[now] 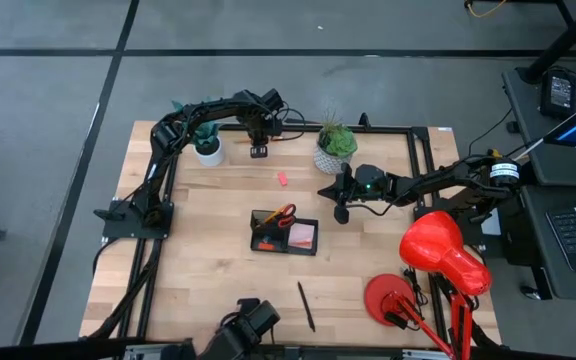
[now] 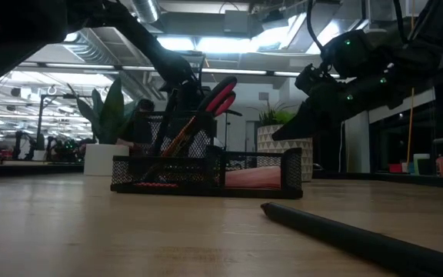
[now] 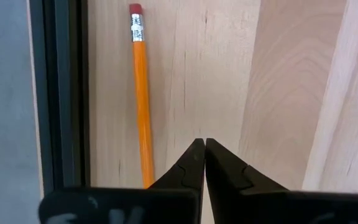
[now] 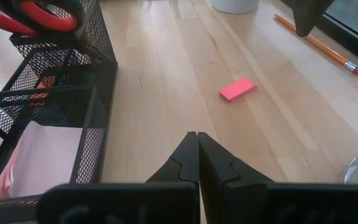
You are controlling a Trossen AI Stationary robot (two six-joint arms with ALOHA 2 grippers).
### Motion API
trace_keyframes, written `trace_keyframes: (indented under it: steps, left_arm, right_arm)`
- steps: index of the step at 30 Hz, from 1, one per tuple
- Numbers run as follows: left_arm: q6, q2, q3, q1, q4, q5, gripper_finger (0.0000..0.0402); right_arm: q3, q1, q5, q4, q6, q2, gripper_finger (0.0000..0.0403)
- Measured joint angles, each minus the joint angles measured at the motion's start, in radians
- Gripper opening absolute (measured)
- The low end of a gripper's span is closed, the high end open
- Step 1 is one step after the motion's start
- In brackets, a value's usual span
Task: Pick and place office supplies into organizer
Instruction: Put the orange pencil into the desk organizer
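Left gripper (image 3: 204, 144) is at the far edge of the tabletop (image 1: 218, 290), between the two potted plants, poised above an orange pencil (image 3: 141, 93) that lies along the black frame rail (image 3: 61, 93). Its jaws are clenched together and hold nothing; the pencil lies just beside them, untouched.

Right gripper (image 4: 197, 138) hangs right of the black mesh organizer (image 1: 284, 233), jaws also clenched and empty.

The organizer sits mid-tabletop. Red-handled scissors (image 1: 283, 213) stand in its taller compartment; a pink sticky-note block (image 1: 303, 236) lies in the low compartment.

A pink eraser (image 4: 237, 89) lies loose on the tabletop, apart from the organizer on its far side. A dark pen (image 1: 306, 305) lies near the front edge.
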Motion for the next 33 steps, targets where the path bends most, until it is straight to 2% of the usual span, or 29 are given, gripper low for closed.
trace_keyframes:
  steps: [6, 15, 20, 33]
  left_arm:
    - [0.021, 0.0, 0.0, 0.0, 0.0, -0.001, 0.0027]
    - [0.022, 0.0, 0.0, 0.0, 0.001, -0.101, 0.0088]
    - [0.064, 0.0, 0.0, 0.0, 0.003, -0.109, 0.0114]
    - [0.066, 0.0, 0.0, 0.0, 0.144, -0.122, 0.0141]
  right_arm:
    - [0.0, 0.0, 0.0, 0.0, 0.001, 0.0, 0.0]
    - [0.0, -0.002, 0.0, 0.021, -0.006, 0.0, 0.0]
    - [0.0, -0.002, 0.012, 0.025, -0.037, 0.0, 0.0]
    - [0.0, -0.028, 0.036, 0.039, -0.022, 0.0, 0.0]
